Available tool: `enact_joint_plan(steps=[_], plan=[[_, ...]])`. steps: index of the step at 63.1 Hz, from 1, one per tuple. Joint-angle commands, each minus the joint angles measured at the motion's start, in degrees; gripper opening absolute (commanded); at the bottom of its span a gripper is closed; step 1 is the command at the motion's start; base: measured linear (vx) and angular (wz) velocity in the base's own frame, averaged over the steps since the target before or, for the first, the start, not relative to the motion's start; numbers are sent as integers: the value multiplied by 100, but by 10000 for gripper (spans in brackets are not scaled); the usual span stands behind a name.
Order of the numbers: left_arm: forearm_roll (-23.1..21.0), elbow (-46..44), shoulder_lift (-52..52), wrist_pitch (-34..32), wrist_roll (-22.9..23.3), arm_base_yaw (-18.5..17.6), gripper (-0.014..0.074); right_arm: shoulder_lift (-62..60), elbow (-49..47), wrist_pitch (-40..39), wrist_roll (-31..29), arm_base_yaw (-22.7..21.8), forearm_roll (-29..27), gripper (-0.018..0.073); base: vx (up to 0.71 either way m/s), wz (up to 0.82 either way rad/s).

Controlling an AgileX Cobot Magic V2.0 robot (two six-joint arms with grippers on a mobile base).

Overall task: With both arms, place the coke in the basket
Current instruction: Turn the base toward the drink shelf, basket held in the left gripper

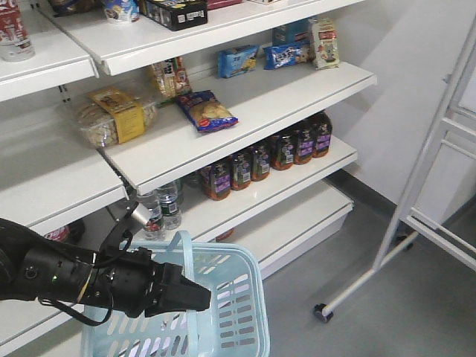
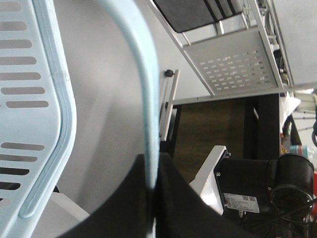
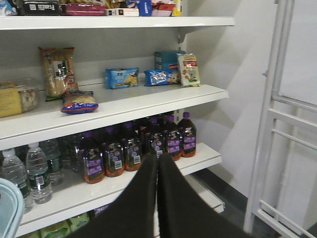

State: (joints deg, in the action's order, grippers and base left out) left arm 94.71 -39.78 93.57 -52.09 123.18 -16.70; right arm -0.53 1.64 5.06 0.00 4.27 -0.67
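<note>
The light blue basket (image 1: 223, 320) hangs at the lower left of the front view, in front of the bottom shelves. My left gripper (image 1: 199, 300) is shut on its pale blue handle (image 1: 183, 249). In the left wrist view the handle (image 2: 146, 99) runs down between the black fingers of the left gripper (image 2: 152, 168), with the basket's slotted wall (image 2: 29, 99) at left. My right gripper (image 3: 157, 158) is shut with nothing in it and points at the bottle shelf. I cannot pick out the coke for certain. A red-labelled container (image 1: 13, 30) stands on the top left shelf.
Dark bottles with purple labels (image 1: 268, 156) and water bottles (image 1: 162, 208) line a lower shelf. Snack bags (image 1: 207, 110) and bread (image 1: 111, 115) lie on the shelf above. A white wheeled metal frame (image 1: 439, 186) stands at right on the grey floor.
</note>
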Motion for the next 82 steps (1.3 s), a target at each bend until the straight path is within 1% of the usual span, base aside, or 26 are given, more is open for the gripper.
enact_joint_plan(steps=[1,40,82], plan=[[-361,-113,-261,-255,-40,-40,-5,-78,107,-415,0,-8,21,-10,9,37],[-361,-113,-261,-255,-40,-40,-5,-78,107,-415,0,-8,21,-10,10,40],[-361,-113,-261,-255,-40,-40,-5,-78,107,-415,0,-8,21,-10,6,24]])
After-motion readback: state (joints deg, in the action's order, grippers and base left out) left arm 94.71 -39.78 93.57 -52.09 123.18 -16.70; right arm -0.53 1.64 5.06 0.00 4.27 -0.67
